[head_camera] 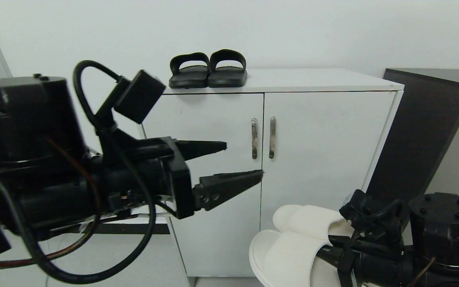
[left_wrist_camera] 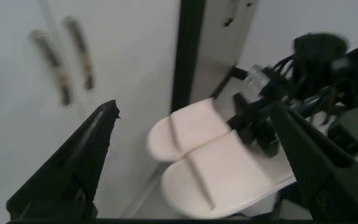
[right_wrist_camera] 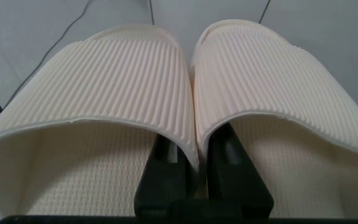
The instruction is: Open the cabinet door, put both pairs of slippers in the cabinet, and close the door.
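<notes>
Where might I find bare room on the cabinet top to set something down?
The cabinet top is bare from the black slippers rightward to its edge beside the dark unit. Before the doors it is crowded: the open left gripper by the handles, the right gripper holding the white slippers.

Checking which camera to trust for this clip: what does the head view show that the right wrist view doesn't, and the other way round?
Head view: the black slippers on top of the cabinet, both doors shut, the two handles, and the open left gripper raised before the doors. Right wrist view: the right gripper at close range, one finger inside each of the white slippers, their adjoining walls clamped between. Both: the white slippers, held toes toward the cabinet.
</notes>
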Robot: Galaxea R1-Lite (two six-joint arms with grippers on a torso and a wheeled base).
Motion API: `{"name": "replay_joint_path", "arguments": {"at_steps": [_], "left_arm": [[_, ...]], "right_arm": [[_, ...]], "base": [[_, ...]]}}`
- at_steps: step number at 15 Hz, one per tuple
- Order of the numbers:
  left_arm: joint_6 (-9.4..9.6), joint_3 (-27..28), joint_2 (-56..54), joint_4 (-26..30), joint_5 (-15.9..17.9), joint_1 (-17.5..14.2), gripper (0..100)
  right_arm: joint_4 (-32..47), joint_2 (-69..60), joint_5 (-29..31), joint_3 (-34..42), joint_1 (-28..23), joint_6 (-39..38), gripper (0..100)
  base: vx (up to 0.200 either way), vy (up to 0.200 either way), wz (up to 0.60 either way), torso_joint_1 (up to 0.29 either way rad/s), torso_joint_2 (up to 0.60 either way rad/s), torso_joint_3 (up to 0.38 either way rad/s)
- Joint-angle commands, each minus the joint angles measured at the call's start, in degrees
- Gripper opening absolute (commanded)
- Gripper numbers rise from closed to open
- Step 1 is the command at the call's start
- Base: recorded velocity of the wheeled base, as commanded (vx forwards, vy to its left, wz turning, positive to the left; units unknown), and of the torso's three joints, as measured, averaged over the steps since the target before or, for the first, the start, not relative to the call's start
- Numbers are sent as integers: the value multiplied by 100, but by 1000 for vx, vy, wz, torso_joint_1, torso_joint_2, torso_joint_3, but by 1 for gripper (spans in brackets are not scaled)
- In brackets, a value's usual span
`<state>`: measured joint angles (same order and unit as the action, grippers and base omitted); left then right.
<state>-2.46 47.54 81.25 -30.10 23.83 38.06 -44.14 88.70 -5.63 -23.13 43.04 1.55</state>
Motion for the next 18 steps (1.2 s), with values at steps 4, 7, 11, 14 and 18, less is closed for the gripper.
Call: {"name": "replay_joint_path", "arguments": {"at_steps": [4,7,11,14,18], "left_arm": [[-729,1134,1253,13,157,527,100],[-1503,1653,1648,4,333,527,100],[-1547,2163,2185,30,-248,536,100],[-1547,2277,2413,39,-582,474,100],[-1556,2251,2545,4,-520,149,100]], "right_arm": [[2,51,9,-17,2,-5,0],[2,60,9,-17,2,-5,0],[2,60,9,-34,2,3,0],[2,51,18,-25,2,3,0],[2,51,18,-25,2,12,0]], "base": [[0,0,0,0,0,0],[0,0,0,0,0,0],[0,0,0,0,0,0],[0,0,0,0,0,0],[0,0,0,0,0,0]]}}
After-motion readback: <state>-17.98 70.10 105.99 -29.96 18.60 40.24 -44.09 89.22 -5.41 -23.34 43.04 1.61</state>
